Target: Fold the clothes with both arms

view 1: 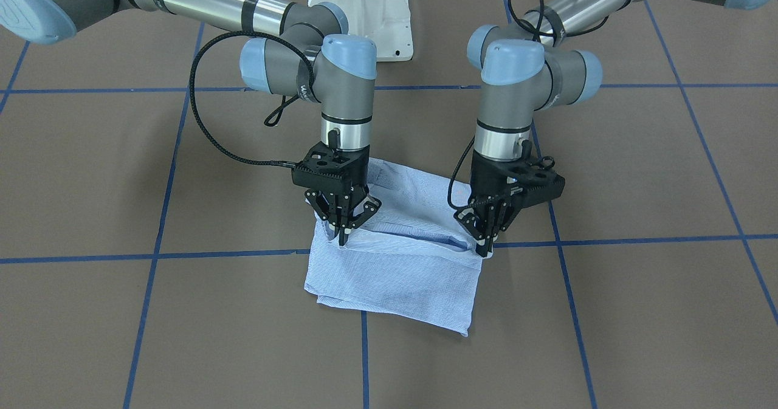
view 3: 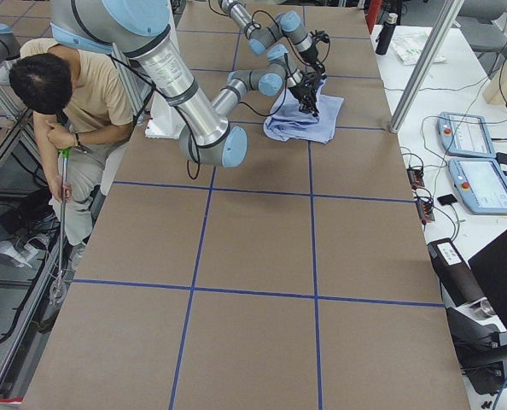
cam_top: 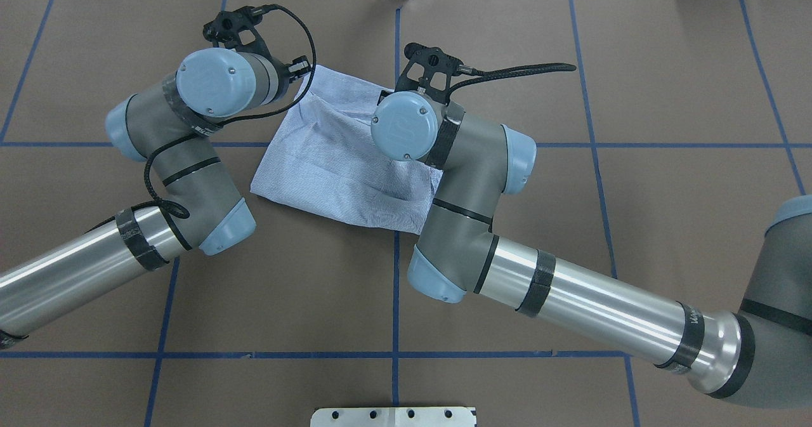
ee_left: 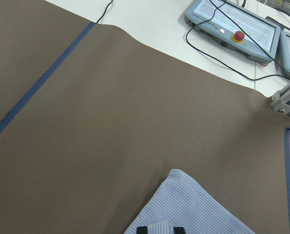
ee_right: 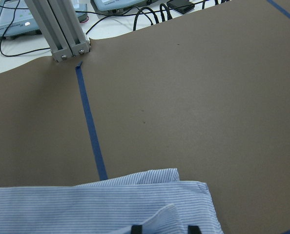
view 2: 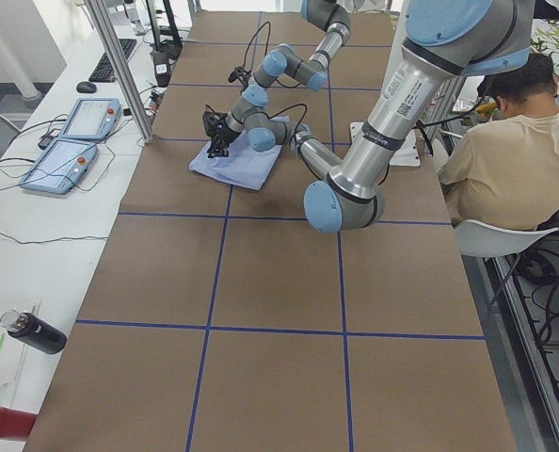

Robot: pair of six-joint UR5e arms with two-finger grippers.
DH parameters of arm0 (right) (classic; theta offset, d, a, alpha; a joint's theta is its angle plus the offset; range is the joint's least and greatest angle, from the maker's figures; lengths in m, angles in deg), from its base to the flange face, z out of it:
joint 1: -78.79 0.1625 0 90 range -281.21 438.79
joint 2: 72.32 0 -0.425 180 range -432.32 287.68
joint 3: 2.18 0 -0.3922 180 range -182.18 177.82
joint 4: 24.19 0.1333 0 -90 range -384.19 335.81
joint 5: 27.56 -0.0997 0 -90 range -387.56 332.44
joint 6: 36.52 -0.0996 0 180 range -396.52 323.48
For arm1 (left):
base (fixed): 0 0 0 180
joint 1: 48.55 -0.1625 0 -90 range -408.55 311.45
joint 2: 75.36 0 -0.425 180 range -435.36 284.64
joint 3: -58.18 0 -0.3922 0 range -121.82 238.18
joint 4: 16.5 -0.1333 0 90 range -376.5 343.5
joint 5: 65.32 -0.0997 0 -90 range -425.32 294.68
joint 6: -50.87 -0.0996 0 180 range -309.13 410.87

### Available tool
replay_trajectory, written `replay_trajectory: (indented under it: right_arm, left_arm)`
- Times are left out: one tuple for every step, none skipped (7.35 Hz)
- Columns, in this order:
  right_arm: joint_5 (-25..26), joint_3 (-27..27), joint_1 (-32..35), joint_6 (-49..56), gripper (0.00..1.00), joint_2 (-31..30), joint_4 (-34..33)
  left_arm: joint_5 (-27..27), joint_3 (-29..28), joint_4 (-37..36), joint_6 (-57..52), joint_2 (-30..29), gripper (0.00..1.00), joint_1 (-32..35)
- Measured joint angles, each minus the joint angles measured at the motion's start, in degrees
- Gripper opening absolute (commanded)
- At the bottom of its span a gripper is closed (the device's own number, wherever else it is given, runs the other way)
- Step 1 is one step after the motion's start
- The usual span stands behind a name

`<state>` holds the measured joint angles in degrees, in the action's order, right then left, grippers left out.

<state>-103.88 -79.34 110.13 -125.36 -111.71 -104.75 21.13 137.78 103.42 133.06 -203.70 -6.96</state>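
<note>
Left arm (cam_top: 196, 192) comes in over the table's left half. Left gripper (view 1: 484, 245) slants down at the shirt's side edge, its fingers drawn together on a thin lip of cloth, apparently the upper layer only. Its wrist view shows black fingertips (ee_left: 142, 229) with striped fabric bunched between them and bare brown table (ee_left: 111, 126) beyond. Shirt (view 1: 395, 269) lies mid-table between the two grippers, already folded to a rough, layered rectangle; its hem on the operators' side is uneven and one corner trails out. A ridge runs across it from gripper to gripper. Right gripper (view 1: 341, 237), at the opposite side edge, is opening, its fingers parted around a raised flap of the shirt, seen standing up between its fingertips (ee_right: 135, 228). Right arm (cam_top: 469, 186) overhangs part of the cloth. Risks, as judged:

- The left grip is shallow, so the thin cotton may slide out under load.
- One gripper may catch more layers than the other, skewing the fold.
- Unequal lift or travel would twist the bundle or drag the lower layers and undo the stack.
- The cable loop (view 1: 450, 193) by the left gripper hangs close to the cloth and might catch it.
</note>
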Motion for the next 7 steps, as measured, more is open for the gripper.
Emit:
replay_trajectory:
  right_arm:
    - [-4.45,0.1,2.21,2.01,1.0,0.42,-0.01]
    - [-9.34,-0.17,4.25,4.62,1.0,0.72,-0.03]
    - [-13.74,-1.16,5.66,6.79,1.0,0.69,-0.14]
    - [-16.41,-2.98,6.31,7.79,1.0,0.15,-0.4]
    - [-17.89,-5.06,6.53,8.22,1.0,-0.74,-0.62]
    - [-19.2,-7.39,6.59,8.77,1.0,-1.9,-1.21]
    - [-20.61,-11.08,6.61,10.11,1.0,-4.07,-3.01]
  left_arm:
    - [4.61,-1.58,1.6,-3.9,-0.63,1.0,2.11]
    - [9.37,-1.81,2.24,-8.59,-0.64,1.0,4.07]
    - [12.55,-0.64,2.23,-13.17,0.2,1.0,5.32]
    - [15.42,2.28,1.98,-17.46,2.56,1.0,6.33]
    - [18.65,6.4,1.75,-22.76,6.19,1.0,7.77]
    - [21.61,10.01,1.59,-28.26,9.8,1.0,9.55]
    - [23.8,12.61,1.54,-33.3,13.06,1.0,11.28]
